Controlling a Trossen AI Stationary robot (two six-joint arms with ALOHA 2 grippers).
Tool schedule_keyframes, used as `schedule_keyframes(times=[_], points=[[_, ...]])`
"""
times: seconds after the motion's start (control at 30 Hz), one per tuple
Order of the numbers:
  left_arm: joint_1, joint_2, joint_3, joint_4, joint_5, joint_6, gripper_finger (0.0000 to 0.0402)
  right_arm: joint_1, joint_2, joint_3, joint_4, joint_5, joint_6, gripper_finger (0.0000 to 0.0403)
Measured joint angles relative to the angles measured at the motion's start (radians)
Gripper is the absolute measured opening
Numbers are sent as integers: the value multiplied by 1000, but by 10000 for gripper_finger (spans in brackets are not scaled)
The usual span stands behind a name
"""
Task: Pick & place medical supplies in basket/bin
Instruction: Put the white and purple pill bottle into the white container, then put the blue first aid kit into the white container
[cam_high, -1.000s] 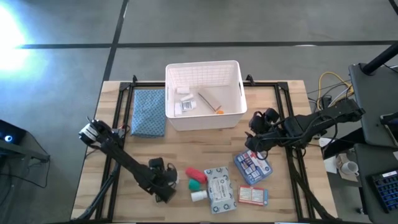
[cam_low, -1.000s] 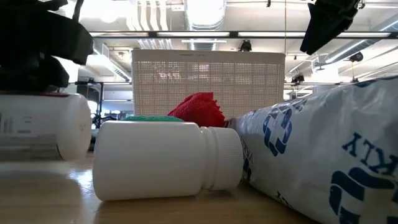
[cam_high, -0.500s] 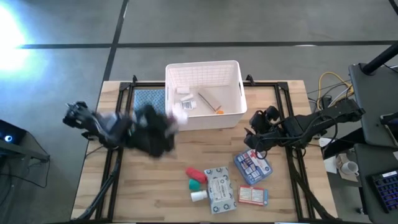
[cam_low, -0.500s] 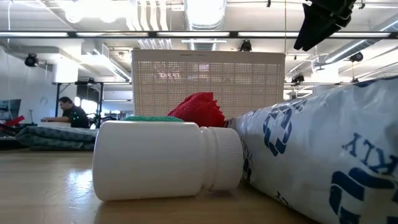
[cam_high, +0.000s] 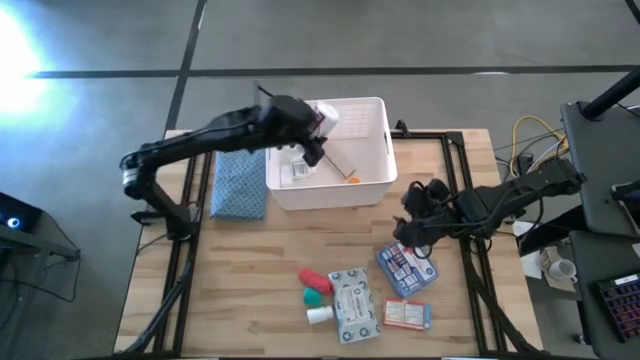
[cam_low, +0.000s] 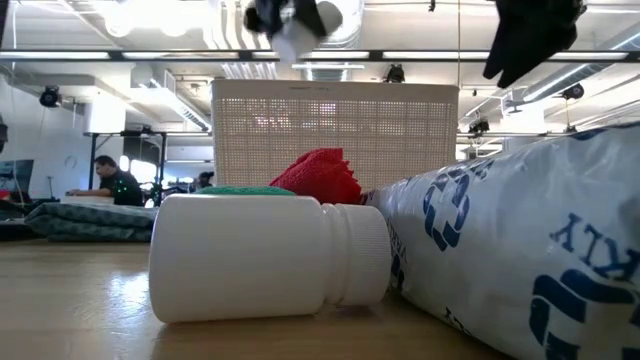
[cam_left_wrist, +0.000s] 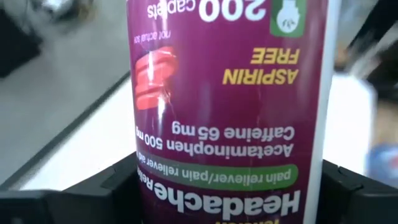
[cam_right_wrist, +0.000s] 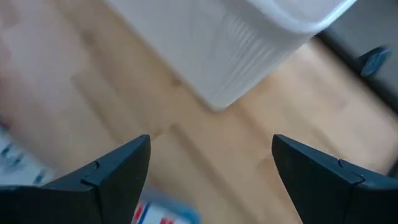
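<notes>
While the bin already holds a few items (a white packet-like piece, a tan tube-shaped thing, something small and orange), most of the job is open. Left on the table: red tube, green bandage roll, white pill bottle, grey-white packet, blue red-cross pouch, white-red box. My estimate: under halfway.

My left gripper is over the bin's near-left part, arm stretched out from the table's left edge across the blue patterned cloth. Fingers are clamped on a headache-relief bottle: the left wrist view shows its purple label filling the space between both dark fingers. In the low view this bottle sits above the bin's lattice wall, well clear of the rim. So it's carried, not placed yet. Judgement: the step in hand is the drop into the bin.

My right gripper waits near the bin's right front corner, just above the pouch, arm reaching in from the right. Its fingers are spread wide with nothing between them; the right wrist view shows bare wood and the bin's corner through the gap.

Low view confirms the pill bottle lies on its side in front, with the red tube and the green bandage roll behind it and the grey-white packet at right.
</notes>
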Motion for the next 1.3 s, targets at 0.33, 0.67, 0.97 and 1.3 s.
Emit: schedule_keyframes(times=[0.33,0.67,0.97,1.3], points=[[15,36,-105,-33,35,68,296,95,0,-21,-11,-98,140,324],[15,17,-37,-30,31,67,305,111,1,-32,-14,-98,149,324],[-4,21,-89,-37,-18,77,320,111,1,-32,-7,-147,172,324],[-121,-84,-27,-43,-14,-45,320,216,1,-35,-4,-328,257,324]])
